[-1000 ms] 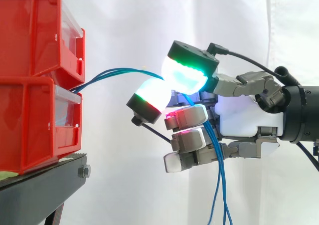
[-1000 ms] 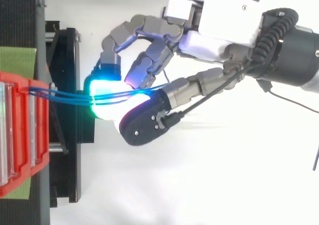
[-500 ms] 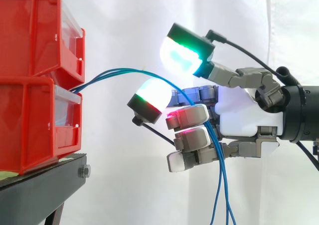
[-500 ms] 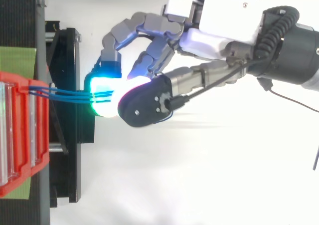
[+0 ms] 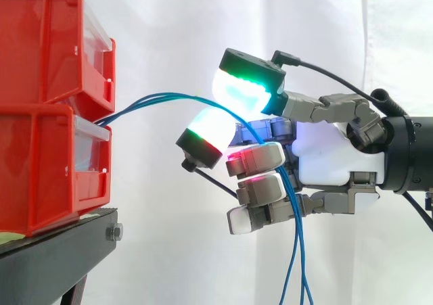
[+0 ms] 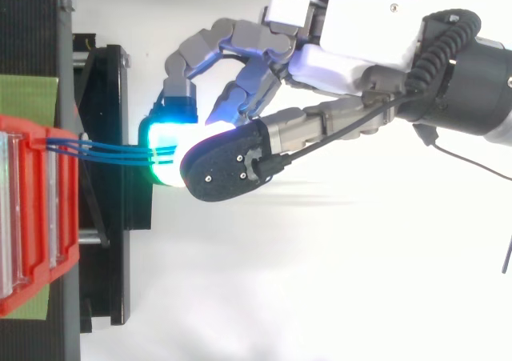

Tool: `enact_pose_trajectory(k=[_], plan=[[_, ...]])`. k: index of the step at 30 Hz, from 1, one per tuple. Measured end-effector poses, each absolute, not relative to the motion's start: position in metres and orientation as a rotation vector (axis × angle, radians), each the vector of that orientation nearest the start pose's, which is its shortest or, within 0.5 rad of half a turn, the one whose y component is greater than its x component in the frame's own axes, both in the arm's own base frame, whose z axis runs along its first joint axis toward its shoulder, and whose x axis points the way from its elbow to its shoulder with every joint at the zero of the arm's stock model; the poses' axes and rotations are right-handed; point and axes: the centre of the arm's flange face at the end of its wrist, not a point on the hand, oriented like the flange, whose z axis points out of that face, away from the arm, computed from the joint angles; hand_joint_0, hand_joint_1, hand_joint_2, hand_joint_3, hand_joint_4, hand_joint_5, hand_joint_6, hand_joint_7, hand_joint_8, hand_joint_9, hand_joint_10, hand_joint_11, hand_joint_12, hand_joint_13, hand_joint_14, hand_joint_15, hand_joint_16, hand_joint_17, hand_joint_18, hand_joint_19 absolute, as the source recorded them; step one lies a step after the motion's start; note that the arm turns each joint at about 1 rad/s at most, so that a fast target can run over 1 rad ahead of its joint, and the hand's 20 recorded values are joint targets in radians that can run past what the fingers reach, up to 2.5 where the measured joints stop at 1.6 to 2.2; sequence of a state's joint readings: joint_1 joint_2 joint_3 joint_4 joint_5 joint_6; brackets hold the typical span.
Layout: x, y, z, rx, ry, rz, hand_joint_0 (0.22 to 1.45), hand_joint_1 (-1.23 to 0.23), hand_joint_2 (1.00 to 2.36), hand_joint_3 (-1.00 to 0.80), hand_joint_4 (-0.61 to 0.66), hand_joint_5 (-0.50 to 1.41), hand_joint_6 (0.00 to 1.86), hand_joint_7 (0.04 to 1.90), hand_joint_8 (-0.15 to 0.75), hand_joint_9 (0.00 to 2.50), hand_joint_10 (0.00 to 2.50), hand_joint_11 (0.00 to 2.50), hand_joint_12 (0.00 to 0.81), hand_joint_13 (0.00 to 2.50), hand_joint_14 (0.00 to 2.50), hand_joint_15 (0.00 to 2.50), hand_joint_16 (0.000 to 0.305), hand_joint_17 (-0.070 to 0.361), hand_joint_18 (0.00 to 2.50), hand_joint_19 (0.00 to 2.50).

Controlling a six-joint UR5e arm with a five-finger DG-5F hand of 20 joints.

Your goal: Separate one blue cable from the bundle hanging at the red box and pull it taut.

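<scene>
Hand (image 5: 331,159) partly closed, fingers curled. Thumb pad (image 5: 243,92) sits just above glowing fingertip pad (image 5: 208,132), with blue cables (image 5: 159,97) passing between them. They seem pinched, though small gap may remain. Against half second ago, thumb pad is lower and nearer to fingertip pad; palm in same place. Cables arch in from red bins (image 5: 40,109) ahead of fingertips, run under thumb, drop across curled fingers, hang below hand, not taut.

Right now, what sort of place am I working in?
Probably a lab test bench: stacked red plastic bins on a black stand, a plain white curtain behind, and thin blue cables running from the bins into the robot's hand.
</scene>
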State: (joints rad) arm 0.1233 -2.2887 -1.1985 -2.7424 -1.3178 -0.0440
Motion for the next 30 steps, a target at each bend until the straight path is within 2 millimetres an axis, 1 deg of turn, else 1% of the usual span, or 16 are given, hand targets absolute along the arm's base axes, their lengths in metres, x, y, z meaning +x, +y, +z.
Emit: enact_pose_trajectory(k=[2,4,8,10,16,18,21,22,23,24,26,28,29,30], plan=[[0.7637,-0.0647,0.2551,1.208,1.094,1.110,0.72,-0.76,1.01,-0.39,-0.01,-0.23,0.94,0.94,0.222,1.11,0.00,1.66,0.299,1.13,0.03,1.19,0.046,0.103,0.72,0.66],[0.7635,-0.0645,0.2548,1.210,1.097,1.109,0.74,-0.79,1.01,-0.42,-0.02,-0.23,0.94,0.97,0.219,1.11,0.00,1.65,0.295,1.13,0.03,1.18,0.046,0.103,0.72,0.65],[0.7633,-0.0643,0.2546,1.212,1.099,1.108,0.78,-0.82,1.00,-0.46,-0.07,-0.23,0.95,0.98,0.214,1.12,0.00,1.66,0.287,1.15,0.03,1.20,0.044,0.099,0.72,0.67],[0.7633,-0.0642,0.2546,1.212,1.099,1.108,0.80,-0.84,1.00,-0.49,-0.08,-0.23,0.95,0.98,0.209,1.12,0.00,1.67,0.293,1.16,0.03,1.21,0.043,0.098,0.72,0.67],[0.7632,-0.0650,0.2541,1.216,1.094,1.102,0.80,-0.87,1.00,-0.50,-0.03,-0.23,0.94,0.94,0.197,1.13,0.00,1.66,0.288,1.17,0.03,1.23,0.043,0.097,0.74,0.64],[0.7632,-0.0651,0.2542,1.217,1.093,1.101,0.78,-0.88,1.00,-0.50,-0.03,-0.23,0.94,0.94,0.197,1.12,0.00,1.66,0.290,1.18,0.03,1.22,0.043,0.097,0.75,0.64],[0.7630,-0.0652,0.2539,1.218,1.094,1.099,0.69,-0.91,1.00,-0.50,-0.01,-0.24,0.94,0.93,0.200,1.12,0.00,1.66,0.293,1.17,0.03,1.24,0.044,0.098,0.74,0.65],[0.7628,-0.0652,0.2536,1.219,1.095,1.098,0.64,-0.91,1.00,-0.50,0.01,-0.24,0.93,0.93,0.204,1.12,0.00,1.66,0.292,1.17,0.03,1.24,0.044,0.099,0.74,0.66],[0.7626,-0.0652,0.2535,1.220,1.097,1.097,0.62,-0.90,1.00,-0.50,0.01,-0.24,0.93,0.93,0.204,1.12,0.00,1.65,0.292,1.17,0.03,1.24,0.044,0.099,0.74,0.67],[0.7624,-0.0652,0.2534,1.221,1.098,1.096,0.57,-0.89,1.00,-0.50,0.03,-0.24,0.93,0.90,0.214,1.11,0.00,1.66,0.303,1.17,0.03,1.23,0.045,0.102,0.74,0.67],[0.7622,-0.0652,0.2530,1.223,1.100,1.095,0.52,-0.86,1.00,-0.50,0.05,-0.24,0.92,0.87,0.232,1.11,0.04,1.61,0.321,1.18,0.03,1.22,0.048,0.107,0.75,0.67],[0.7621,-0.0653,0.2529,1.224,1.101,1.094,0.51,-0.84,1.00,-0.50,0.05,-0.24,0.91,0.83,0.236,1.12,0.04,1.60,0.325,1.19,0.02,1.22,0.049,0.110,0.76,0.68],[0.7620,-0.0654,0.2529,1.224,1.101,1.093,0.50,-0.78,1.00,-0.50,0.04,-0.24,0.89,0.83,0.238,1.12,0.05,1.59,0.329,1.19,0.02,1.21,0.049,0.111,0.76,0.67],[0.7620,-0.0655,0.2529,1.224,1.101,1.093,0.50,-0.76,1.00,-0.50,0.03,-0.24,0.89,0.83,0.238,1.12,0.05,1.59,0.331,1.18,0.02,1.20,0.050,0.112,0.76,0.68]])
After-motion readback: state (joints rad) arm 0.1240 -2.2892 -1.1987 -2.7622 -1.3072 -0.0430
